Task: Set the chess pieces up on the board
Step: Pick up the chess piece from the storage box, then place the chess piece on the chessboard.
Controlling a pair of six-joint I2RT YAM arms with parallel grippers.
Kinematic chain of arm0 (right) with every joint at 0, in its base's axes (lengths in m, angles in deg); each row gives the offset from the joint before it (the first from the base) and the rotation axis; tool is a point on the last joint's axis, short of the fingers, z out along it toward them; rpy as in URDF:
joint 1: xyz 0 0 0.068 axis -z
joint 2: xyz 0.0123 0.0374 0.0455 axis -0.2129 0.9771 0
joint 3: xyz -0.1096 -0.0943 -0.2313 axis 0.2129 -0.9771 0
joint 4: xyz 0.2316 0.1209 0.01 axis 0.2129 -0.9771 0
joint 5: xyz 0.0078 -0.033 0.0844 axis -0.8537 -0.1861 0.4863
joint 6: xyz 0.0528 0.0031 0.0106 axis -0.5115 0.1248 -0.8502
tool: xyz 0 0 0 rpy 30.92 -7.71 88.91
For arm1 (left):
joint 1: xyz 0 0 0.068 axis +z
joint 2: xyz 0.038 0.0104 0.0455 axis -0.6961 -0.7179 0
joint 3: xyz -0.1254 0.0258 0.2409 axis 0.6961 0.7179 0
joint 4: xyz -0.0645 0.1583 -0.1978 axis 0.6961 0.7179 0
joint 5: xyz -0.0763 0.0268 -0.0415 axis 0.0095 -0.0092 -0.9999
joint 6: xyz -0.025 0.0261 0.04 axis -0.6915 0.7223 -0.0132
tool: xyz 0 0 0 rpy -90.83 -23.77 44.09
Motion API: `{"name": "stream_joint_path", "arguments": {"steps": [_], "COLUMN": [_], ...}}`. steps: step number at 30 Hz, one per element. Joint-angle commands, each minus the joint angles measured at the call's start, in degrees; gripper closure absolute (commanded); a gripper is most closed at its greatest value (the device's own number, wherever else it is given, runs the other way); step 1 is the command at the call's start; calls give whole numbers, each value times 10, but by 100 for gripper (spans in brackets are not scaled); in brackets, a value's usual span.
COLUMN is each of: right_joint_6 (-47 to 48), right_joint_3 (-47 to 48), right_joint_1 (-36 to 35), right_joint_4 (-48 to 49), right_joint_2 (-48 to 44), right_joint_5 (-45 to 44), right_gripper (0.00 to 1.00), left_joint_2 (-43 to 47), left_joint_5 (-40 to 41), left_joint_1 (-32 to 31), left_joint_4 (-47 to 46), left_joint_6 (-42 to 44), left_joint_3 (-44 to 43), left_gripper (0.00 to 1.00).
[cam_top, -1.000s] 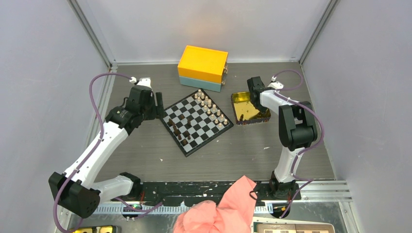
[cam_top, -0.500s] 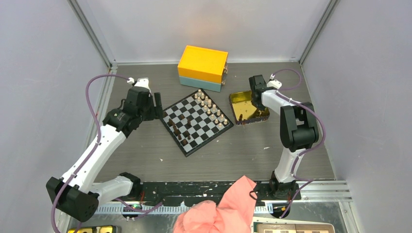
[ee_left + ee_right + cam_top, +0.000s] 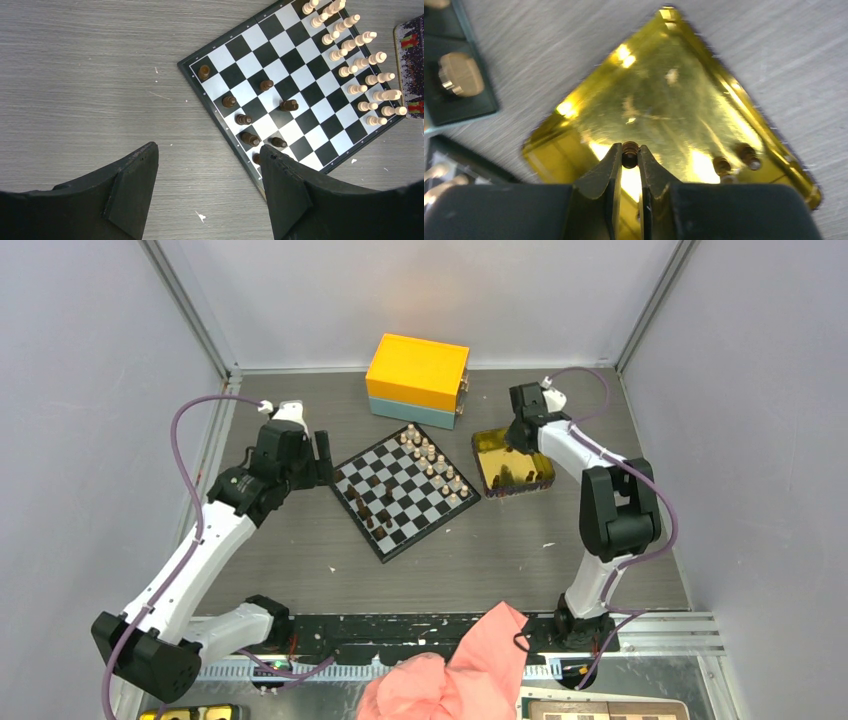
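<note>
Your right gripper [image 3: 630, 154] is pinching one dark chess piece [image 3: 630, 148] above the gold tin [image 3: 664, 85], where several more are lying. Your left gripper [image 3: 207, 172] is hanging open and empty beside the board [image 3: 300, 75], which is carrying light pieces [image 3: 358, 89] and dark pieces [image 3: 289, 105].

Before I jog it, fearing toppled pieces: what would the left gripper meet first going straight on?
Probably bare table; the left gripper, jaws open, sits beside the board, whose edge it may clip.
</note>
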Motion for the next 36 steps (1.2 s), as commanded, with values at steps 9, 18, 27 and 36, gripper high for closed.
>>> {"name": "stream_joint_path", "arguments": {"steps": [9,18,27,36], "right_joint_6": [139,194,242,277], "right_joint_3": [183,281,349,463], "right_joint_1": [-169,-279,-350,-372], "right_joint_4": [-81,-147,-174,-206], "right_joint_2": [3,70,138,227], "right_joint_5": [45,63,61,45], "right_gripper": [99,99,99,99], "left_joint_2": [65,106,134,144], "left_joint_5": [32,39,41,43], "left_joint_1": [5,7,8,11], "left_joint_4": [28,64,82,90], "left_joint_6": [-16,-21,-20,-15], "left_joint_3": [20,37,47,48], "left_gripper": [25,25,25,25]}}
